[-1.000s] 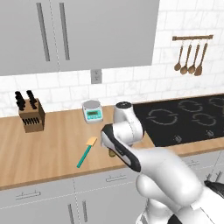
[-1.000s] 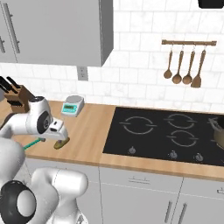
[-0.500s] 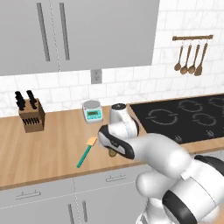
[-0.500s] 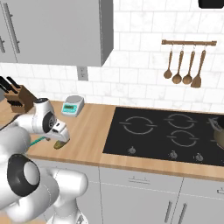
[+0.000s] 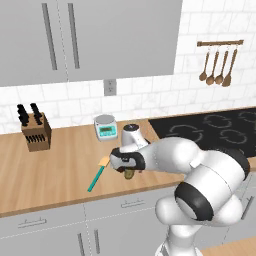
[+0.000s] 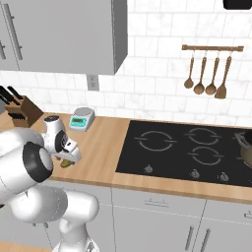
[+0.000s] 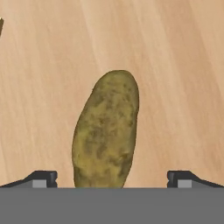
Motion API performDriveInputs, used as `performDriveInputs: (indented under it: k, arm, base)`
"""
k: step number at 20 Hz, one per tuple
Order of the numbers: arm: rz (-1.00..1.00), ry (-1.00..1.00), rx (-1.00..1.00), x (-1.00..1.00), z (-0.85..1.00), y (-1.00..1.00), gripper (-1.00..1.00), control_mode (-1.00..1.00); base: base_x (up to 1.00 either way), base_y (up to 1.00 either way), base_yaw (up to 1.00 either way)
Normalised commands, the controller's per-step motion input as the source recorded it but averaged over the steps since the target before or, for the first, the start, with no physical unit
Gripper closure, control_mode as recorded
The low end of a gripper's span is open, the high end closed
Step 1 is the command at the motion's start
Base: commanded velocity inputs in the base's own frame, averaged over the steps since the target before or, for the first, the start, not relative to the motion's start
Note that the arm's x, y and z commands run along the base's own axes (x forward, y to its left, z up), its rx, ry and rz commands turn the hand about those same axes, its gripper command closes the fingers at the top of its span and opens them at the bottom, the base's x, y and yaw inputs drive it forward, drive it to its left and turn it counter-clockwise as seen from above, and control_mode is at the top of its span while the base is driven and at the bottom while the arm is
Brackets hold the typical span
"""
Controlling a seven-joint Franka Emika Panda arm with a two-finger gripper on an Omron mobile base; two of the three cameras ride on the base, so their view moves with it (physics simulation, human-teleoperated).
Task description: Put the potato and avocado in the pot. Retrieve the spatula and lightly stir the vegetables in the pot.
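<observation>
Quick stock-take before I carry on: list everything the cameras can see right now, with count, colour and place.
potato: 1, brown-green, on the counter between the open fingers
spatula: 1, teal handle, tan blade, on the counter left of the hand
pot: 1, bronze, right edge of the cooktop
kitchen scale: 1, grey, by the wall
knife block: 1, wooden, far left
hanging utensils: 4, brown wood, on the wall rail
cooktop: 1, black
wall outlet: 1, grey
hand: 1, open, low over the potato

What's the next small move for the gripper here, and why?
Probably lower a little further, then close. In the hand view the gripper is open, its fingertips wide on either side of the potato, which lies on the wooden counter, centred between them.
</observation>
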Motion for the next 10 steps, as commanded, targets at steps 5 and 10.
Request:
performDriveInputs:
  k: [5, 10]
  arm:
    - [-0.02, 0.01, 0.0, 0.17, -0.26, 0.15, -1.0, -1.0]
    - [-0.04, 0.0, 0.0, 0.0, -0.27, -0.01, -1.0, -1.0]
  base:
    - [0.0, 0.0, 0.0]
    - [0.0, 0.0, 0.0]
